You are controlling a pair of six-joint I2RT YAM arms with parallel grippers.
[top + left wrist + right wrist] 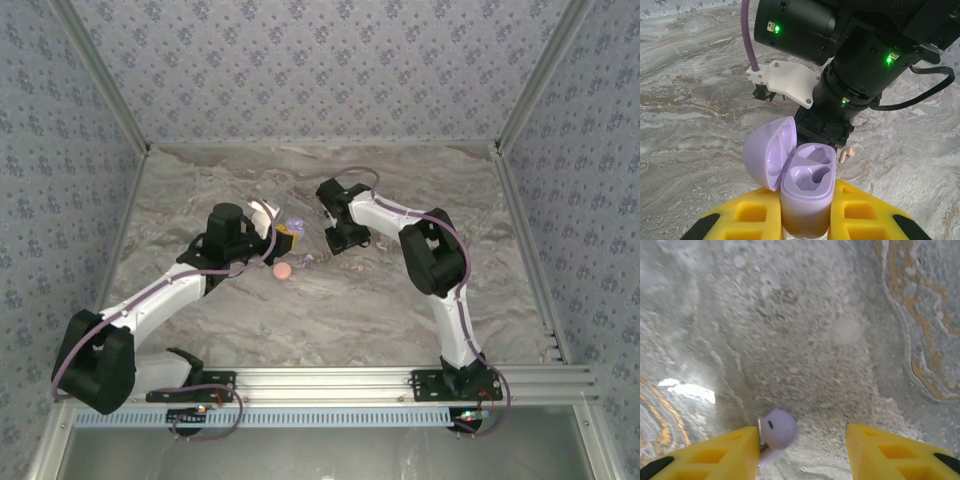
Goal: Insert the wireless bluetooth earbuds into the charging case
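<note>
Nearest, clamped in left gripper (805,217): lilac case (807,185), lid open, both sockets empty. Just beyond, loose on table (690,100): pink earbud (846,155). Farther, between parted jaws of right gripper (802,450), beside one finger, ungrasped: lilac earbud (779,429). Nothing inserted yet; pick-up and seating left to do.

I can read no writing, label, brand or number on anything in front of me.
</note>
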